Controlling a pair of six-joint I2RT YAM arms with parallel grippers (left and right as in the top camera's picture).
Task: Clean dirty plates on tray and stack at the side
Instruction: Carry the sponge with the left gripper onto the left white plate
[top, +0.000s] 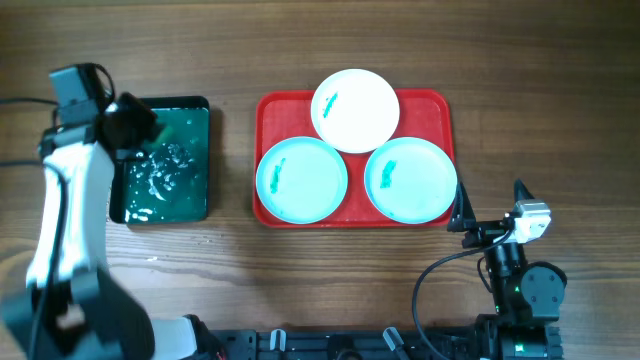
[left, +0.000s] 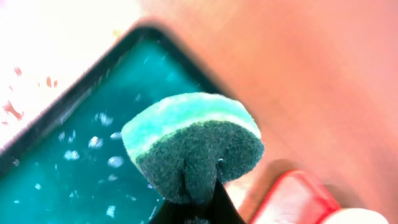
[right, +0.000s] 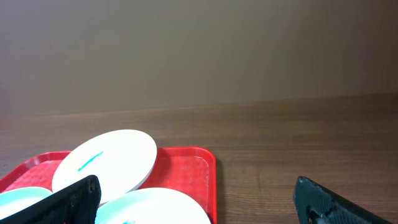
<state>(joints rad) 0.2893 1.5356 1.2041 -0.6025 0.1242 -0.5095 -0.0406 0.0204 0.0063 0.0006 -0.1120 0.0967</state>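
Three plates lie on the red tray (top: 437, 106): the white plate (top: 355, 109) at 12 o'clock, the turquoise plates (top: 301, 179) at 8 and 4, all teal-smeared. Off the tray's 4 o'clock corner, the right gripper (top: 490, 205) has its jaws apart. Out at 9 o'clock, the left gripper (left: 199, 194) pinches a sponge (left: 193, 140) above the dark tray (top: 195, 108)

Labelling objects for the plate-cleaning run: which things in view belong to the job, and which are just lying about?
Job: red tray, white plate, left turquoise plate, right turquoise plate, sponge in the left hand, dark tray of foamy water.
Lying about: black cable on the table.
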